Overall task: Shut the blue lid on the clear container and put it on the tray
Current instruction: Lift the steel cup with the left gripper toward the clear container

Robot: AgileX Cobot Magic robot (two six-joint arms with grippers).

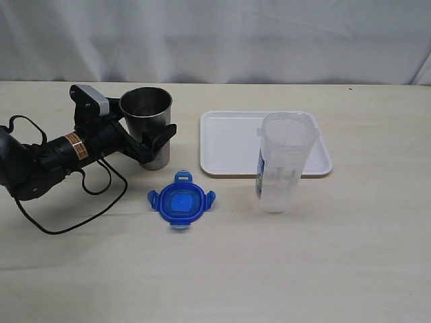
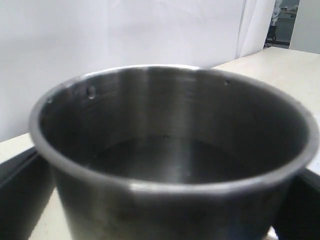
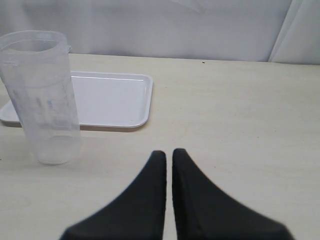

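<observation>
The blue lid point(image 1: 181, 202) lies flat on the surface, nearest the front edge and left of the middle, with its four snap flaps splayed outward. Which face is up I cannot tell. It looks light, thin and stiff, so a pinch across the rim between two flaps should hold better than one on a hinged flap, which would likely fold.

The clear container point(image 1: 283, 165) stands upright and uncapped to the lid's right, just beside the near edge of the tray point(image 1: 229, 141), on the surface rather than in the tray. Empty, tall and narrow, it is probably light, smooth-walled and easy to tip. A grip low or mid-body, square to the wall, would suit it.

The right end effector point(image 3: 169, 160) has its fingers pressed together on nothing, pointing over the bare table to the right of the container. The left end effector point(image 1: 151, 138) is spread wide, straddling the steel tumbler point(image 1: 147, 108) behind the lid. Whether its fingers touch the wall is unclear.
</observation>
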